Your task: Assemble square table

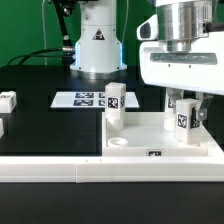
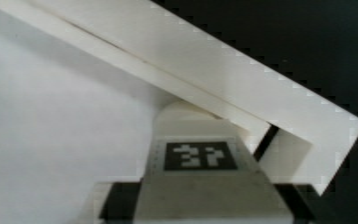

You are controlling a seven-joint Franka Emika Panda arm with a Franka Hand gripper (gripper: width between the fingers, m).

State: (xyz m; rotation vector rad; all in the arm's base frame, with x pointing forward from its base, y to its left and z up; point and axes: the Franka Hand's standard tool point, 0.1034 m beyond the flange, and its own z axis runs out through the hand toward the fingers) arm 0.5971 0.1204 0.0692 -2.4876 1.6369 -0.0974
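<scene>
The square table's white top (image 1: 145, 138) lies flat at the front of the exterior view, with its raised rim (image 2: 194, 70) running slantwise through the wrist view. One white tagged leg (image 1: 115, 108) stands upright at a corner of the top. My gripper (image 1: 183, 125) hangs over the top on the exterior view's right, shut on a second tagged leg (image 1: 182, 117) that it holds upright. In the wrist view this leg (image 2: 202, 160) sits between my black finger pads (image 2: 130, 200), close to the rim. I cannot tell whether its lower end touches the top.
Two loose white legs (image 1: 8, 100) (image 1: 1, 127) lie on the black table at the exterior view's left. The marker board (image 1: 84, 98) lies behind the top, in front of the robot base (image 1: 95, 45). A long white border rail (image 1: 50, 172) runs along the front.
</scene>
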